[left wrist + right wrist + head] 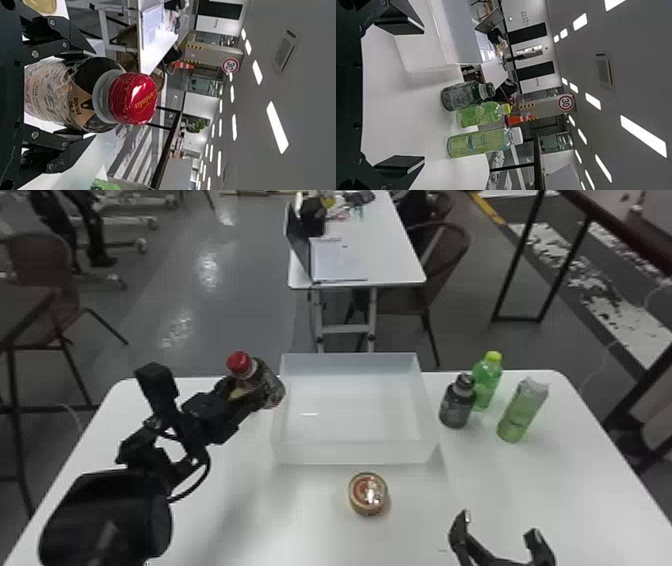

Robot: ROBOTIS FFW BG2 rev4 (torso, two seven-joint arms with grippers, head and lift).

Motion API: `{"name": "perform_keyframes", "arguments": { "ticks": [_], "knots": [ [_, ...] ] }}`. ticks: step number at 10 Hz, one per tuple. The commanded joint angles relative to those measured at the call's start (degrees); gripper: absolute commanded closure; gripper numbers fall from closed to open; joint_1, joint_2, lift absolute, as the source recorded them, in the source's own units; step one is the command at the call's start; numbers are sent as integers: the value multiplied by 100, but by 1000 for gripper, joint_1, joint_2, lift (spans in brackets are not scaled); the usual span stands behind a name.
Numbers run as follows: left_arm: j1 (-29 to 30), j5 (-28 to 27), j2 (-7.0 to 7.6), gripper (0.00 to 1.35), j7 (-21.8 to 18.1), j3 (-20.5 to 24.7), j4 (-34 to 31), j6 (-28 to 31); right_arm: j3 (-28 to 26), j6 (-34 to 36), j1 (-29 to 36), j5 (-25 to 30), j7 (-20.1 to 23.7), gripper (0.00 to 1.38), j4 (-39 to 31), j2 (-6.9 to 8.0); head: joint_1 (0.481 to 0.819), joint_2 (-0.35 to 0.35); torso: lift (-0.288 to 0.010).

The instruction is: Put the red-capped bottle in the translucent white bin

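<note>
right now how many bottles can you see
4: the red-capped bottle in the left tool, and a dark bottle, a lime-capped bottle and a white-capped bottle standing on the table right of the bin.

We see a bright room lit from overhead, with rows of glowing ceiling lamps [277, 127] against a grey ceiling in both wrist views. In the head view, the white table [500, 485] gives back a broad, pale glare, while the grey floor [250, 280] carries patchy reflections. A soft, diffuse shadow [227, 512] lies on the table's left side; its edges are so faint that we can only say it seems to be the left arm's. We catch a crisp highlight on the red cap [134, 99], a glint on the round container [367, 494] and a small bright streak inside the bin [350, 452].
</note>
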Motion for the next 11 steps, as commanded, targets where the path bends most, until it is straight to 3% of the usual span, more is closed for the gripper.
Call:
{"name": "perform_keyframes", "arguments": {
  "ticks": [1, 3, 6, 8, 9, 11],
  "knots": [
    [-138, 346, 62, 825, -1, -409, 63, 88, 19, 18, -13, -23, 2, 142, 23, 3, 695, -13, -36],
    [-472, 505, 88, 825, -116, -875, 643, 88, 19, 0, -22, -41, 11, 142, 23, 3, 695, -56, -36],
    [-1219, 549, 27, 823, -388, -1455, 2040, -26, 19, 0, -48, -76, 46, 142, 50, 3, 695, -112, -36],
    [-1474, 470, -87, 823, -415, -1411, 2743, -61, 19, 0, -57, -103, 81, 142, 67, 3, 695, -135, -36],
    [-1570, 320, -149, 780, -415, -1323, 2972, -26, 19, 0, -57, -111, 90, 142, 76, -5, 695, -134, -36],
    [-1632, 470, -175, 415, -362, -1314, 3077, 27, 19, 18, -75, -120, 125, 142, 85, 3, 695, -128, -36]
  ]
}}
